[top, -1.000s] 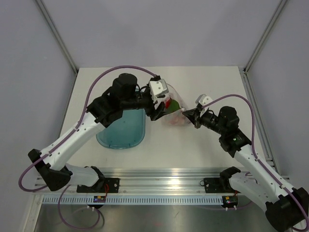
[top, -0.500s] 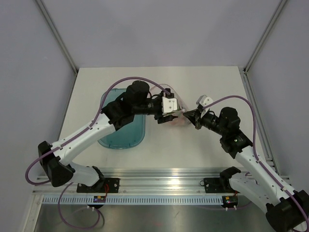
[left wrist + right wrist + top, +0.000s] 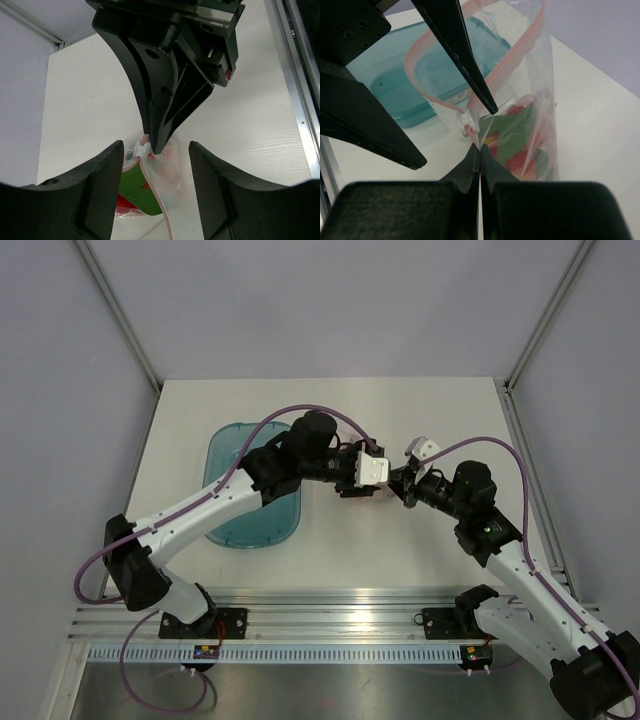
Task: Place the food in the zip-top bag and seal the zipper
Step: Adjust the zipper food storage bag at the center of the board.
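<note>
The clear zip-top bag stands on the table between my two grippers, and in the top view my arms mostly hide it. The red, green and orange food lies inside it, also seen in the left wrist view. The pinkish-red zipper loops open along the mouth, with a white slider at the near end. My right gripper is shut on the bag's corner just beside the slider. My left gripper is open, one finger on each side of the slider and strip.
The teal translucent tray lies left of the bag under my left arm, and shows behind the bag in the right wrist view. The table's rails run along its near edge.
My left gripper has swung right, from the bag's left end beside the tray to its right end, now facing the right gripper. The right arm has hardly moved.
</note>
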Robot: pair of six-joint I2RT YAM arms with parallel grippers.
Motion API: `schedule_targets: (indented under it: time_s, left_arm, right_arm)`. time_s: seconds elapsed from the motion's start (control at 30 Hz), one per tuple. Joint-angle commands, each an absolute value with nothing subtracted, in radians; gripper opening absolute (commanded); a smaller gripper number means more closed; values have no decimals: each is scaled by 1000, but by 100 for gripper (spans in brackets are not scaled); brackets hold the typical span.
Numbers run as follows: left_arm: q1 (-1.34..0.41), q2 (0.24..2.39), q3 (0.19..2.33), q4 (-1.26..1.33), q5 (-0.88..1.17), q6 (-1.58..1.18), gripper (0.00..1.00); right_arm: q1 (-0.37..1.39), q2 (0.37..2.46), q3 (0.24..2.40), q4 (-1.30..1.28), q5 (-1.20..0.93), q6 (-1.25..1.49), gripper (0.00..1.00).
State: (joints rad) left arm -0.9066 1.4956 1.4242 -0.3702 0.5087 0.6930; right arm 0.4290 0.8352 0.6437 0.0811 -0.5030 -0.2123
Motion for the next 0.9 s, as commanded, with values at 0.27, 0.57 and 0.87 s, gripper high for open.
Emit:
schedule_targets:
  time_s: [0.27, 0.57, 0.87]
  left_arm:
    - [-911, 1494, 1448, -336, 560, 704, 42]
    - [-894, 1479, 1440, -308, 595, 660, 36]
    - [-891, 1516, 1456, -318, 574, 653, 10]
  right_arm:
    - [422, 802, 672, 112, -514, -210, 0]
    - [422, 796, 675, 103, -511, -216, 0]
    - [422, 784, 673, 101, -518, -216, 0]
